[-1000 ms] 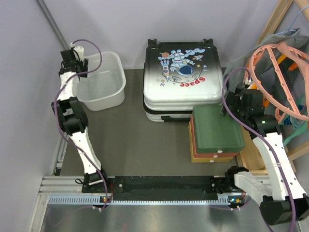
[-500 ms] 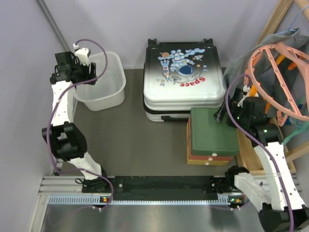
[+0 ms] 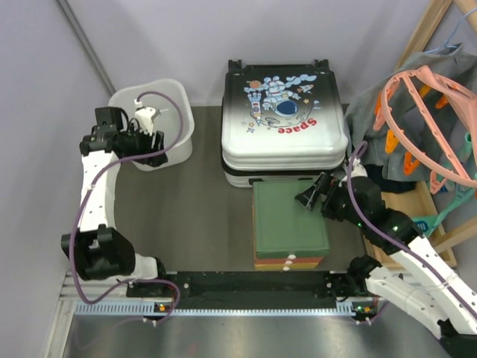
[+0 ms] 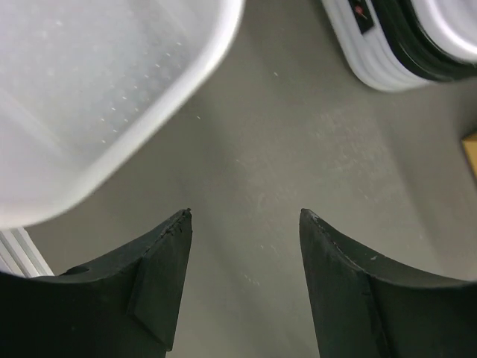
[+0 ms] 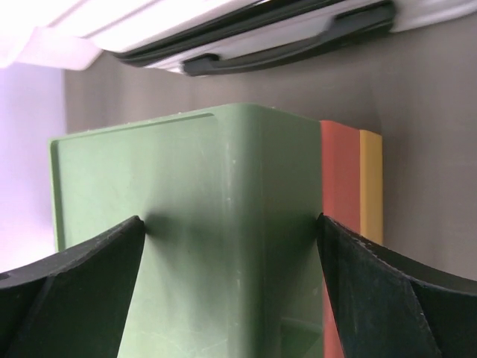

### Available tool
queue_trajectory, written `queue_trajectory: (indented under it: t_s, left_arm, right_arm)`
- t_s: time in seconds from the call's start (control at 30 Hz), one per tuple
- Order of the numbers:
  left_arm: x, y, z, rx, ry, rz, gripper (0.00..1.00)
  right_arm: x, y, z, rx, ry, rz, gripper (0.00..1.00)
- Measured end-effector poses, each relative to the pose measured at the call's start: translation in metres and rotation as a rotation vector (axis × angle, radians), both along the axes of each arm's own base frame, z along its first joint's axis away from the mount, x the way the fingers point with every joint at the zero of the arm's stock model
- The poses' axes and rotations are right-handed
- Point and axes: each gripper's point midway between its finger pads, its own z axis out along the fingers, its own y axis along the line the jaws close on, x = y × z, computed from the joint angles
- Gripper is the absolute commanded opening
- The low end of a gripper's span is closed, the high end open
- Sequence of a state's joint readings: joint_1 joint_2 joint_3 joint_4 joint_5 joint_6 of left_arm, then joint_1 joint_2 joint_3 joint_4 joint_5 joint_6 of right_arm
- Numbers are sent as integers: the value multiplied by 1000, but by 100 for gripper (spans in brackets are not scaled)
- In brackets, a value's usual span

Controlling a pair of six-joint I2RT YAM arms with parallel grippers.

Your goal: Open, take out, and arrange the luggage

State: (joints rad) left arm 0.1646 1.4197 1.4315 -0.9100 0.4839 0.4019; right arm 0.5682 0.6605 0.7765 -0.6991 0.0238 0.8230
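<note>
Sitting on grey table [image 3: 201, 216], luggage [image 3: 283, 127] nears wall [image 3: 223, 37].

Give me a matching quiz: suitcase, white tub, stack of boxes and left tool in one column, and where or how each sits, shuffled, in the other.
1 suitcase
2 white tub
3 stack of boxes
4 left tool

A open, over bare table
B back left corner
C closed, back centre
D green-topped, just in front of the suitcase

Pairs: 1-C, 2-B, 3-D, 4-A

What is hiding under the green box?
A red box and a yellow box are stacked under the green box; only their edges show. Whatever is inside them is covered.
</note>
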Motion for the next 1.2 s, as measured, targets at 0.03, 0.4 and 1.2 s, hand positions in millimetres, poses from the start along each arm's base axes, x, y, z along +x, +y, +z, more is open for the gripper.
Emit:
queue_trajectory:
  t_s: [0.03, 0.4, 1.2]
  left_arm:
    - [-6, -2, 2, 0, 2, -15, 64]
    - [-60, -19, 16, -4, 29, -146, 66]
    - [-122, -65, 59, -114, -130, -361, 76]
  right_arm:
    - [-1, 7, -1, 15, -2, 0, 92]
    - [13, 134, 1, 89, -22, 37, 93]
    - [-2, 152, 99, -301, -576, 734, 99]
